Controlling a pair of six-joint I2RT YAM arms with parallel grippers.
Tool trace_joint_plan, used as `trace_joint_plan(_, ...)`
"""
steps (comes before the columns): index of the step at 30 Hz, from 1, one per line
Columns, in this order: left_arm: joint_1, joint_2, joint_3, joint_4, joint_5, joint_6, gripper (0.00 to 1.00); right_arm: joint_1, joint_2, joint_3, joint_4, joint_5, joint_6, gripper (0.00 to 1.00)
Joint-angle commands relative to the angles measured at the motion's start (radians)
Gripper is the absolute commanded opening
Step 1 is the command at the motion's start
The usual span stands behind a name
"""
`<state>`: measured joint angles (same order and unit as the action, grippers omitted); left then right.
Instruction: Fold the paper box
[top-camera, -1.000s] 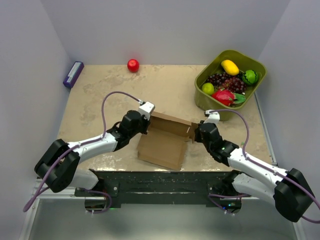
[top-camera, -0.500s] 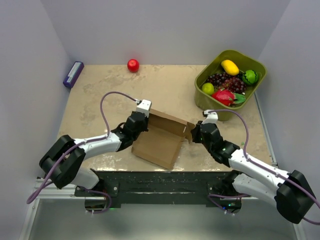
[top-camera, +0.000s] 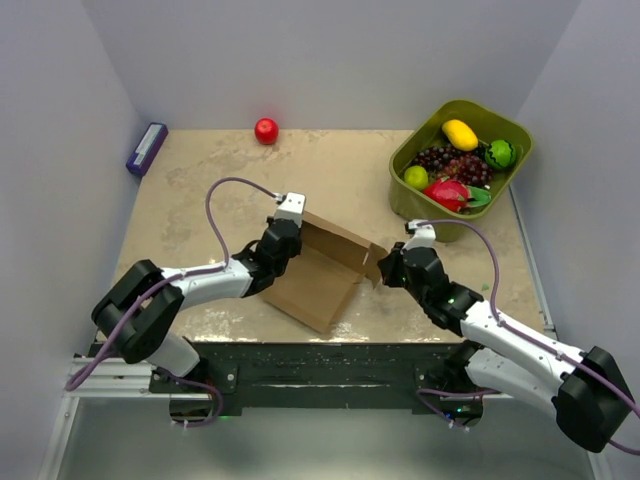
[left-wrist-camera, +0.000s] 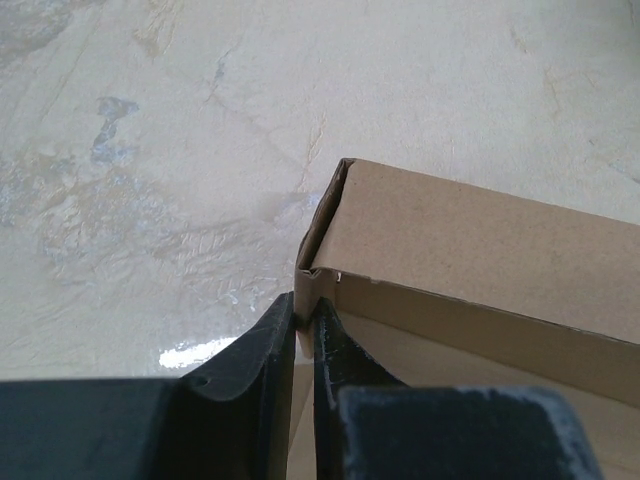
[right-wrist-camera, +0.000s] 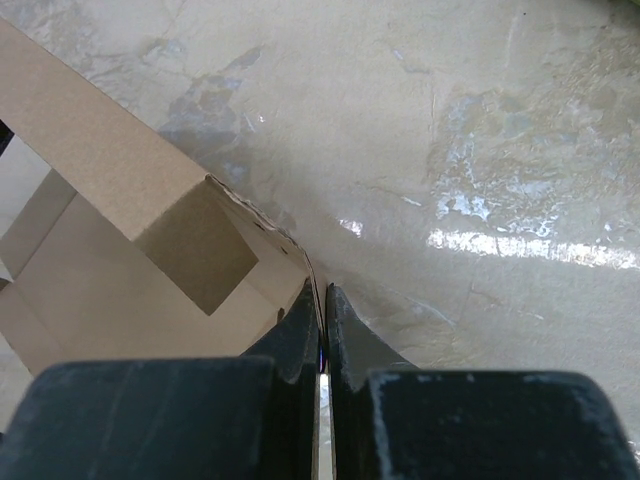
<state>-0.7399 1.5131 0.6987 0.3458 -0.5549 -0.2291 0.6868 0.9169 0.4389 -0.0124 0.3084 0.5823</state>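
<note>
The brown paper box sits partly folded at the table's near middle, its far wall raised and its near panel slanting down toward the front edge. My left gripper is shut on the box's left side wall; in the left wrist view the fingers pinch the thin cardboard edge at the corner of the box. My right gripper is shut on the right side flap; in the right wrist view the fingertips clamp the flap edge of the box.
A green bin of toy fruit stands at the back right, close behind the right arm. A red apple lies at the back middle. A purple block lies at the back left edge.
Both grippers have shifted only a little with the box held between them. The box has turned, its near panel swinging left and slightly away from the front edge.
</note>
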Motion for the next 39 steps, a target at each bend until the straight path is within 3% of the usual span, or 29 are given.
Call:
trace_joint_plan(1, 0.027, -0.013, -0.019, 0.028, -0.131, -0.003, 0.00, -0.015, -0.012, 0.012, -0.004, 0.078, 0.027, 0.00)
trace_joint_plan(5, 0.020, -0.059, -0.070, 0.058, -0.073, -0.042, 0.00, -0.016, 0.017, 0.030, 0.003, 0.084, 0.027, 0.03)
trace_joint_plan(6, 0.020, -0.065, -0.086, 0.055, -0.076, -0.049, 0.00, -0.016, 0.023, 0.040, 0.003, 0.081, 0.027, 0.16)
trace_joint_plan(9, 0.016, -0.093, -0.126, 0.070, -0.079, -0.055, 0.00, -0.016, 0.037, 0.052, 0.005, 0.064, 0.027, 0.38)
trace_joint_plan(13, 0.004, -0.111, -0.160, 0.073, -0.056, -0.053, 0.00, -0.016, 0.028, 0.072, -0.021, 0.040, 0.034, 0.57)
trace_joint_plan(15, 0.002, -0.131, -0.174, 0.064, -0.031, -0.056, 0.12, -0.016, 0.008, 0.086, -0.032, 0.023, 0.036, 0.62)
trace_joint_plan(19, -0.001, -0.204, -0.194, 0.047, 0.018, -0.078, 0.41, -0.016, -0.013, 0.121, -0.072, -0.008, 0.036, 0.66)
trace_joint_plan(25, -0.001, -0.345, -0.200, -0.037, 0.075, -0.098, 0.65, -0.016, -0.019, 0.184, -0.101, -0.054, 0.039, 0.66)
trace_joint_plan(30, 0.000, -0.451, -0.203, -0.166, 0.180, -0.108, 0.79, -0.016, -0.023, 0.234, -0.104, -0.098, 0.063, 0.66)
trace_joint_plan(35, 0.019, -0.609, -0.165, -0.333, 0.231, -0.157, 1.00, -0.016, -0.006, 0.273, -0.078, -0.155, 0.096, 0.65)
trace_joint_plan(39, 0.091, -0.613, -0.052, -0.447, 0.389, -0.170, 1.00, -0.016, 0.095, 0.363, -0.081, -0.222, 0.116, 0.66)
